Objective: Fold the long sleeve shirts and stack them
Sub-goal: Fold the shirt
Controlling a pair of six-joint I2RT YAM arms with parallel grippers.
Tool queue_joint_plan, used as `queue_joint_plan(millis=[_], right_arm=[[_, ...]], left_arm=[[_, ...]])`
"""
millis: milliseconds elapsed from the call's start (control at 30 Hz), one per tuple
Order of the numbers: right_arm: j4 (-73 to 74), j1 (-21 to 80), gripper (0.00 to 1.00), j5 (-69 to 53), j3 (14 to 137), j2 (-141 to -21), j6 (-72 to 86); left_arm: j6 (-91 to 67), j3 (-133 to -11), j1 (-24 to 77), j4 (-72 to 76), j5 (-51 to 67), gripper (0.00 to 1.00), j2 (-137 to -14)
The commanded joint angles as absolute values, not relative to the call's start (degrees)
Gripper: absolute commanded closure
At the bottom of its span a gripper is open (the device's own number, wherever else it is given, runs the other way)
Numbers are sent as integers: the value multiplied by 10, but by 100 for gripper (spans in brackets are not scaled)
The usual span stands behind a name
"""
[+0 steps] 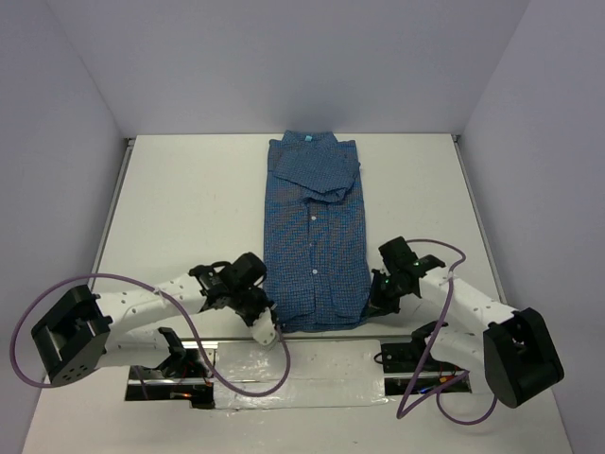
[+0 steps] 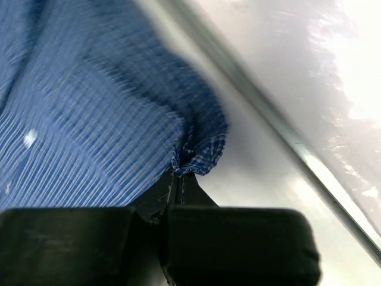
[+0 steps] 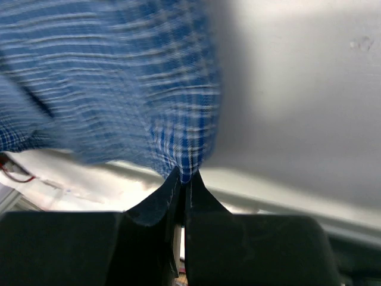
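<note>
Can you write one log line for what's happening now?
shirt: lying on table, sleeves folded in | left pincer: shut on left hem corner | right pincer: shut on right hem corner

Robot lab: white-walled booth (image 1: pixel 284 57) around a table (image 1: pixel 189 208).

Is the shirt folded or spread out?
Partly folded: the shirt lies full length, sleeves tucked over the chest. Left fingers and right fingers pinch its near hem corners.

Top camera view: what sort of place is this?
Probably a lab test cell: plain white table boxed by bare walls, left arm and right arm bolted on, blue shirt.
</note>
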State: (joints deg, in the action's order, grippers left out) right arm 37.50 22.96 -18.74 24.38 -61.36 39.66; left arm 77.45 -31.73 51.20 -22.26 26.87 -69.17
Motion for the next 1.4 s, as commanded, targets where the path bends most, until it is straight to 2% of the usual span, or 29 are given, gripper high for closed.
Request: queue_joint_plan(millis=[0, 167, 300, 433, 600, 733, 1100, 1367], right_arm=[[419, 233, 100, -170, 338, -605, 359], [482, 201, 100, -170, 490, -627, 309], [483, 140, 100, -199, 615, -720, 236], [489, 119, 100, -212, 786, -878, 191], [538, 104, 100, -208, 955, -1024, 159], [558, 89, 100, -221, 1077, -1119, 154], [574, 63, 100, -235, 1233, -1267, 157], [555, 54, 89, -246, 1267, -1324, 155]], left_arm=[[652, -394, 475, -242, 311, 100, -685], [543, -523, 346, -321, 404, 100, -713], [453, -616, 257, -309, 437, 100, -757], [338, -698, 207, -256, 420, 100, -838], [294, -857, 173, -274, 399, 100, -963], [243, -882, 156, -208, 357, 100, -1021], [178, -932, 144, -85, 279, 100, -1112], [188, -990, 144, -54, 251, 100, -1189]])
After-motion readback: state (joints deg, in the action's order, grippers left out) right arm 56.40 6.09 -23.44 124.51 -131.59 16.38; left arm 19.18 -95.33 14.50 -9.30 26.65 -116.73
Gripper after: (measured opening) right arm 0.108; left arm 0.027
